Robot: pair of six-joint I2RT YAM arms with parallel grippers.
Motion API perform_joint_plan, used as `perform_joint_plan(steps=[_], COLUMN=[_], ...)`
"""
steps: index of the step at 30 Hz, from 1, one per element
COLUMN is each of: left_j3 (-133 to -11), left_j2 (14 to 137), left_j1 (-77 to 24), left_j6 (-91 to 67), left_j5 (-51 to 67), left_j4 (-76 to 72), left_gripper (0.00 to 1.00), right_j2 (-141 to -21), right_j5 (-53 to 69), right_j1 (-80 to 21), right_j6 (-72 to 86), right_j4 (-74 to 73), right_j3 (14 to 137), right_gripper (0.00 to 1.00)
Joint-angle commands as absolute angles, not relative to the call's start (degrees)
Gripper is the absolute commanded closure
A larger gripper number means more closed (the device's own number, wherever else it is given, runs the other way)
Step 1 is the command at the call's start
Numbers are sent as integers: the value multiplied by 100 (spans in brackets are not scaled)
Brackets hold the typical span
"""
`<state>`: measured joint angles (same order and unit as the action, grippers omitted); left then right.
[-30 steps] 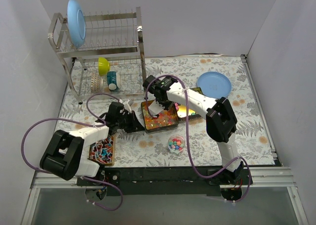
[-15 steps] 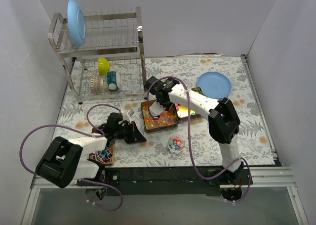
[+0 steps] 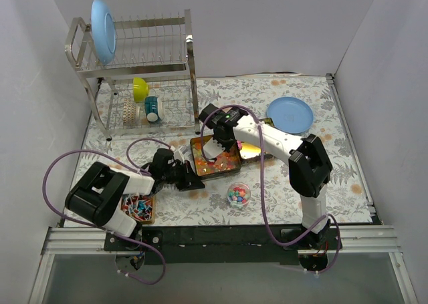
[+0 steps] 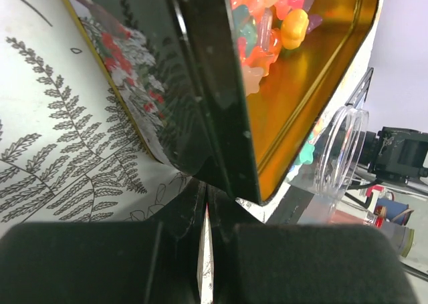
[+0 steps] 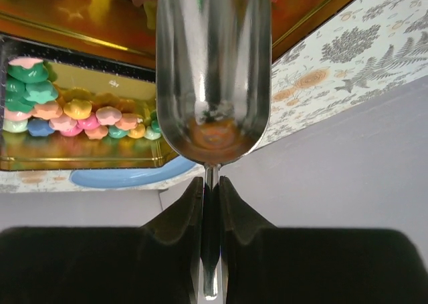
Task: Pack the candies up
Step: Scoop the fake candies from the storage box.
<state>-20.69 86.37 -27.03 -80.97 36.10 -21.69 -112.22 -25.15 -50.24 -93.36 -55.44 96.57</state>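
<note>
The candies point(image 3: 221, 160) are small bright lumps piled in an open black and gold tin point(image 3: 218, 174) at mid-table. Up close the candies point(image 4: 267, 13) lie against the tin's gold floor behind its black wall point(image 4: 200, 83). My left gripper point(image 3: 190, 179) is shut with nothing in it, its tips point(image 4: 205, 207) at the tin's near left corner. My right gripper point(image 3: 223, 141) is shut on the handle of a metal scoop point(image 5: 214, 70), which hangs over the tin. A small clear cup point(image 3: 238, 194) holding a few candies stands in front of the tin.
A second patterned tin point(image 3: 138, 207) lies at the near left by my left arm. Another open gold tin with candies rests right of the candy tin, and a blue plate point(image 3: 289, 113) lies behind it. A dish rack point(image 3: 137, 63) with a plate, bowl and cups fills the back left.
My left gripper drew back from the tin's left side and now sits at its near left corner, the arm folded closer in. My right gripper with the scoop stayed nearly in place.
</note>
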Motion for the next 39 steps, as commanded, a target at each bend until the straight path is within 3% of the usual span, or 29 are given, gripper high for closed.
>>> perform_joint_plan(steps=[1,10,19,26,33,39], left_j3=[-2189,-2329,-2627,-2768,-2847,-2848], left_j2=[8640,8850,9132,9193,9026,8807], left_j1=[-2716,-2716,-2707,-2637,-2286,-2153], left_j6=[-8077,-8086,-8121,-8112,-7876,-7621], left_j5=[3498,3428,3410,3375,3428,3629], left_j4=[-2355,-2355,-2233,-2075,-1776,-1643], left_gripper=[100,100,100,100,100,100], right_j2=[-11206,-11250,-12216,-12463,-11866,-11233], right_j5=[-985,-949,-862,-45,922,1300], right_j1=[-5150,-5027,-5360,-5537,-5160,-4817], right_j6=[-9439,-9572,-8641,-7876,-7497,-7330], right_j4=[-5890,-5405,-6098,-6740,-6786,-5804], right_j3=[9212,8868,10273,11056,10434,9230], right_gripper=[99,99,99,99,99,99])
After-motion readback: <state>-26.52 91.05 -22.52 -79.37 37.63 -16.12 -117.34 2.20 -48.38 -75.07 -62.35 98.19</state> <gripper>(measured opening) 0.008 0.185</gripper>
